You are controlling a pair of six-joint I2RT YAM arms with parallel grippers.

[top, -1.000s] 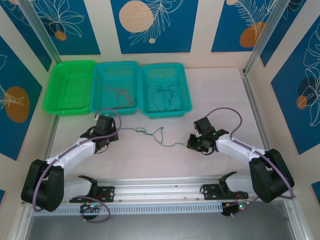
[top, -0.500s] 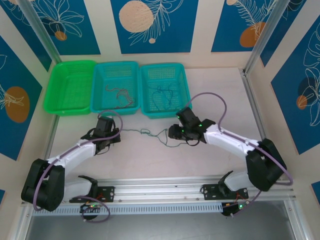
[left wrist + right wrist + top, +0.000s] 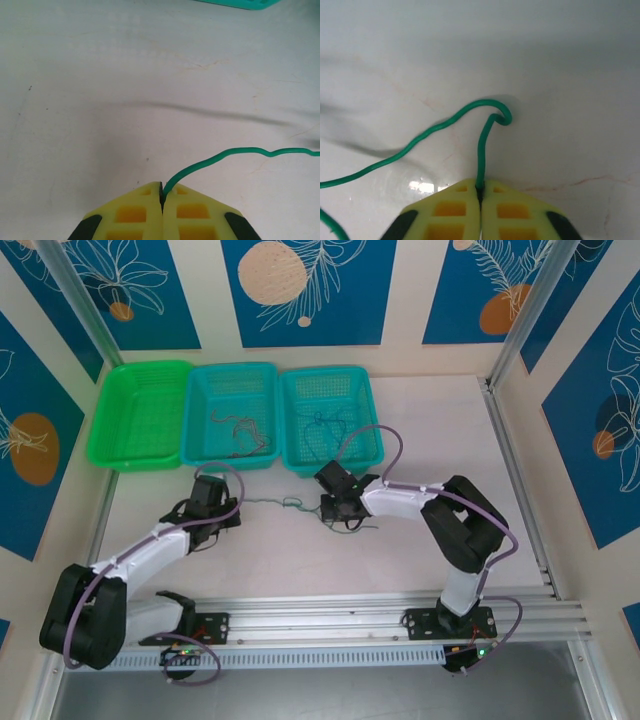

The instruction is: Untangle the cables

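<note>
Top view: my left gripper point(image 3: 236, 508) left of centre and my right gripper point(image 3: 326, 512) at centre, two tangled green cables point(image 3: 268, 502) strung between them on the white table point(image 3: 430, 440), below the middle teal basket point(image 3: 225, 390) holding a reddish cable point(image 3: 243, 432) and the right teal basket point(image 3: 330, 385) holding a dark cable point(image 3: 325, 430). Left wrist view: my left fingers point(image 3: 132, 214), bottom centre, pressed together on one green cable's end, which curves away to the right edge. Right wrist view: my right fingers point(image 3: 452, 212), bottom centre, pinching the other green cable, which rises, hooks into a tight loop mid-frame and trails to the lower left.
</note>
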